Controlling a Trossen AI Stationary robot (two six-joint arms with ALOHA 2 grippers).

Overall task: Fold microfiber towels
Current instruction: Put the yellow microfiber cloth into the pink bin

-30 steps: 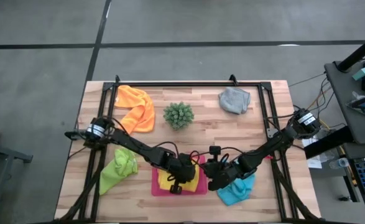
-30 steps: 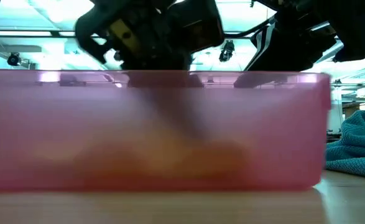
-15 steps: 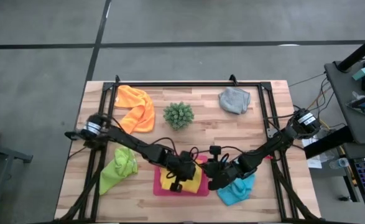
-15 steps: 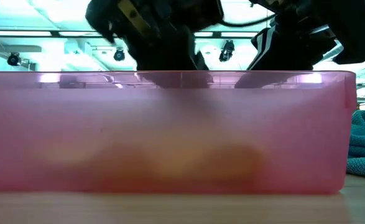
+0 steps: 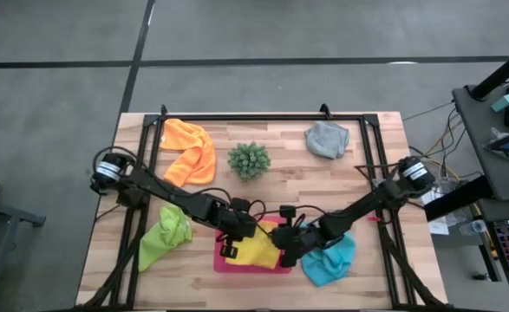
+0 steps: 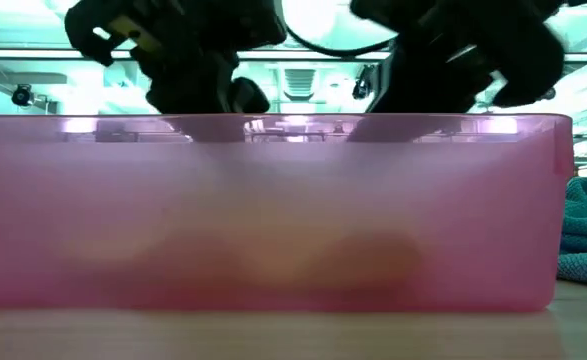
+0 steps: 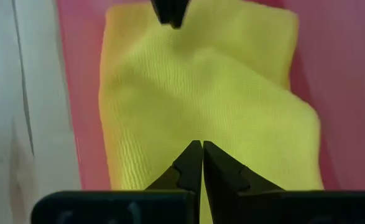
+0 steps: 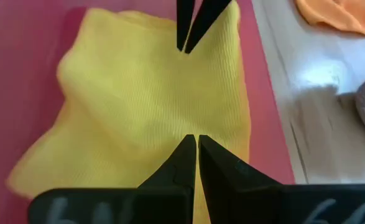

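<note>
No readable text, labels, brands, nos. or signs anywhere in the views.
</note>
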